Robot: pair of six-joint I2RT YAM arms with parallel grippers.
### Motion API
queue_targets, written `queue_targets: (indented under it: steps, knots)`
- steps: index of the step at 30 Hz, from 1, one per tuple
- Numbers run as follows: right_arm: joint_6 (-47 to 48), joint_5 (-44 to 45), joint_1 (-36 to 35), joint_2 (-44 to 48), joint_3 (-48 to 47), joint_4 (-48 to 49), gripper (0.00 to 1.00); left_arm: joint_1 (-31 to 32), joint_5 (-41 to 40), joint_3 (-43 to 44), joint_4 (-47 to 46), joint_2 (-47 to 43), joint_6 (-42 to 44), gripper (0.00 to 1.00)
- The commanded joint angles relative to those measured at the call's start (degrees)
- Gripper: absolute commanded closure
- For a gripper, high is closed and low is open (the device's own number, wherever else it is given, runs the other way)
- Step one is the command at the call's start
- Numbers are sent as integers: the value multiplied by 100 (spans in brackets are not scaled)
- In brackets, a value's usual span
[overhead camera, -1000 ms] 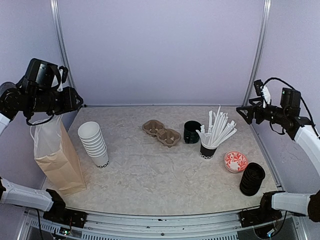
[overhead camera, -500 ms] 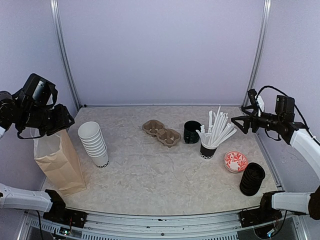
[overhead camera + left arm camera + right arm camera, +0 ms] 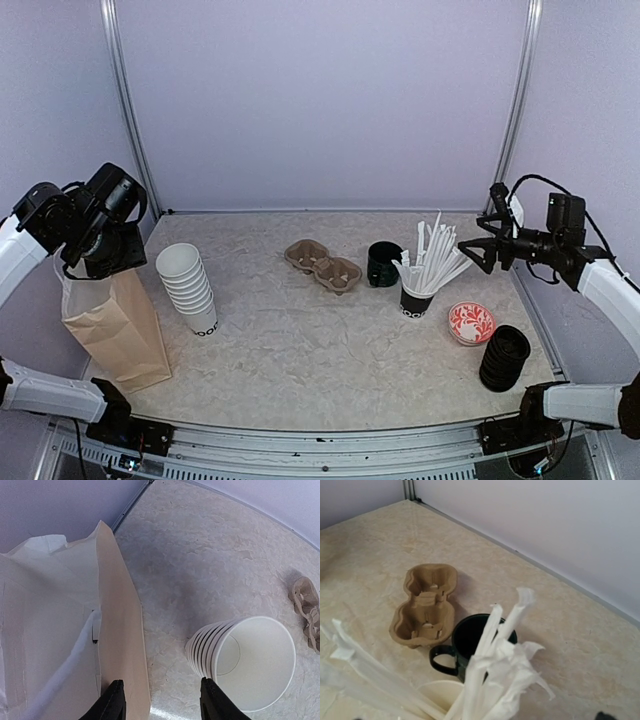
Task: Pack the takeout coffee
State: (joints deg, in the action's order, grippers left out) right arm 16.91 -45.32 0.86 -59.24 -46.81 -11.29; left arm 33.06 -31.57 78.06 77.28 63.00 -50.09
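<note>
Top external view: white tapered paper cups [image 3: 190, 288], nested in one stack, stand on the left of the table [image 3: 300, 350], just beside a brown paper bag [image 3: 115, 320]. Round black lids [image 3: 504, 357] are stacked at the right. The left gripper [image 3: 162, 704] hangs above the bag's edge, fingers partly apart, holding nothing. The right gripper [image 3: 475, 240] points inward near the white sticks [image 3: 435, 255], wide and empty. The table surface is pale and marbled; the walls [image 3: 320, 100] are lilac.
</note>
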Motion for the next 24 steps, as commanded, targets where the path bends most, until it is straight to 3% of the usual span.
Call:
queue_targets:
  steps: [1, 5, 9, 13, 19, 21, 24]
  knots:
    - [109, -95, -73, -89, 51, -61, 1, 45, -325, 165, 99, 10, -52, 50]
    - [170, -95, -73, -171, 31, -106, 1, 84, -298, 446, -327, 14, 505, 51]
    - [220, -91, -262, -261, 6, -154, 1, 185, 893, 777, -1528, -35, 1204, 51]
    - [251, -125, -285, -272, 5, -198, 1, 710, 1089, 1281, -2111, 30, 1582, 52]
    - [286, -126, -314, -273, 14, -224, 1, 745, -1320, 2006, -1085, 60, 634, 44]
    - [289, -128, -319, -255, 22, -225, 1, 419, -1312, 2044, -763, 104, 570, 43]
    - [303, -134, -317, -246, 36, -234, 1, -396, -633, 1934, -538, 262, 672, 42]
